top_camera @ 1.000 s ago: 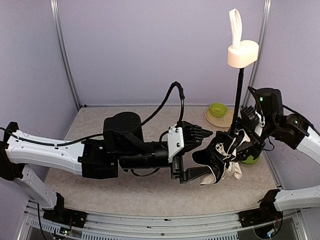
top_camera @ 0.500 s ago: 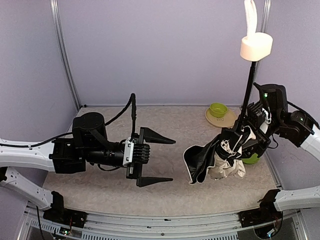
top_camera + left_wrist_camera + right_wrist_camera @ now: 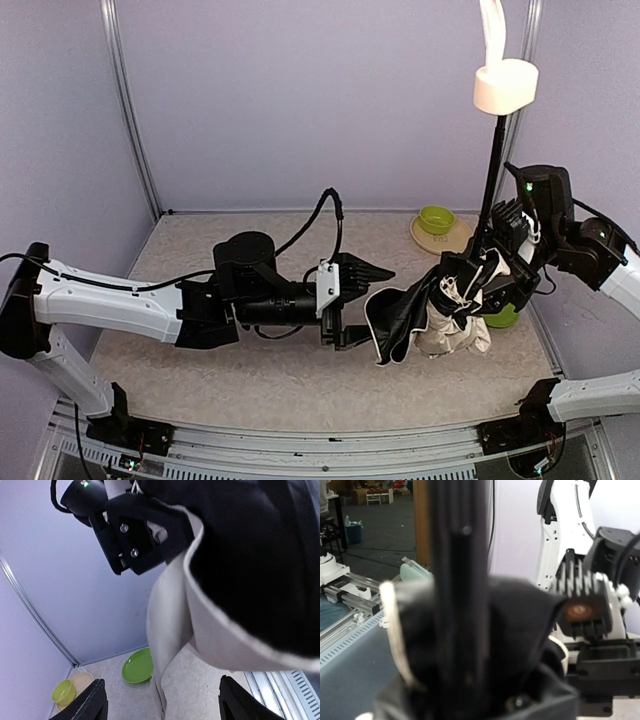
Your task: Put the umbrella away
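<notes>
The umbrella [image 3: 432, 312] stands nearly upright at the right side of the worktop [image 3: 290, 385], handle end up. Its thin black shaft [image 3: 491, 170] rises to the beige handle [image 3: 505, 86], and the strap [image 3: 490, 25] runs out of the top of the overhead view. The right claw [image 3: 478, 283] is clamped on it low down, where the shaft meets the bunched fabric. The canopy hangs loose, black lining outward, and its cream hem [image 3: 381, 345] droops toward the left arm. I cannot tell whether the fabric touches the worktop.

The left claw [image 3: 372, 300] has its jaws apart, just at that drooping flap. In the left wrist view the fabric fills the upper right, above both fingertips [image 3: 95, 700].

Bare worktop lies in front and to the left. Behind the umbrella, a green bowl [image 3: 436, 219] sits on a beige plate [image 3: 445, 240], and a green dish [image 3: 503, 319] shows beside the bundle near the right edge.
</notes>
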You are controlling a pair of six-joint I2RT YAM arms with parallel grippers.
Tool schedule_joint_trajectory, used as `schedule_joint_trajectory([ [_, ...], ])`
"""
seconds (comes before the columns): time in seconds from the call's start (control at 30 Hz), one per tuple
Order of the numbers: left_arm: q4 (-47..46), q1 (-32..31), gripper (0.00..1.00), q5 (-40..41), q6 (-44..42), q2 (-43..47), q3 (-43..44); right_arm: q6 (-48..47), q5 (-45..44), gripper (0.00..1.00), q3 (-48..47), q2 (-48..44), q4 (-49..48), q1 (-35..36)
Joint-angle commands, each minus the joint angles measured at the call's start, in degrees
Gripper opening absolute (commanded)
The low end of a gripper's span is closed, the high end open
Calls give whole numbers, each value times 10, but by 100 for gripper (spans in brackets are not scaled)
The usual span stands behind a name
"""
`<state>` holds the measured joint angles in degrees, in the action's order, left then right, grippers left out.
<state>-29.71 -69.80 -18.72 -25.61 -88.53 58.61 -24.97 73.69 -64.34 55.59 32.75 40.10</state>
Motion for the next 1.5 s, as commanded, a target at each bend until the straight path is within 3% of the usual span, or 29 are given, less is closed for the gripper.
schedule_joint_trajectory([
  [0.0,-58,-15,69,30,27,-13,32,6,11,0,-22,-7,-8,-4],
  [0.13,-35,-13,52,53,28,-31,56,13,9,0,-24,-12,-13,-4],
  [0.2,-25,-10,39,53,30,-36,63,15,8,0,-24,-15,-15,-4],
  [0.33,2,-4,28,32,21,-39,73,18,5,0,-22,-20,-16,-4],
  [0.43,34,-5,0,23,19,-41,87,21,5,0,-20,-22,-20,-4],
  [0.67,52,16,0,37,71,4,31,77,-59,0,0,-29,-67,-4],
  [0.97,63,34,0,14,242,34,-109,269,-353,0,114,-25,-265,-4],
  [1.1,72,34,0,-10,288,10,-129,324,-407,0,161,-10,-331,-4],
  [1.3,64,35,0,-62,340,-9,-147,390,-503,0,200,44,-361,-3],
  [1.47,105,50,0,-110,413,-35,-117,419,-658,0,228,151,-329,0],
])
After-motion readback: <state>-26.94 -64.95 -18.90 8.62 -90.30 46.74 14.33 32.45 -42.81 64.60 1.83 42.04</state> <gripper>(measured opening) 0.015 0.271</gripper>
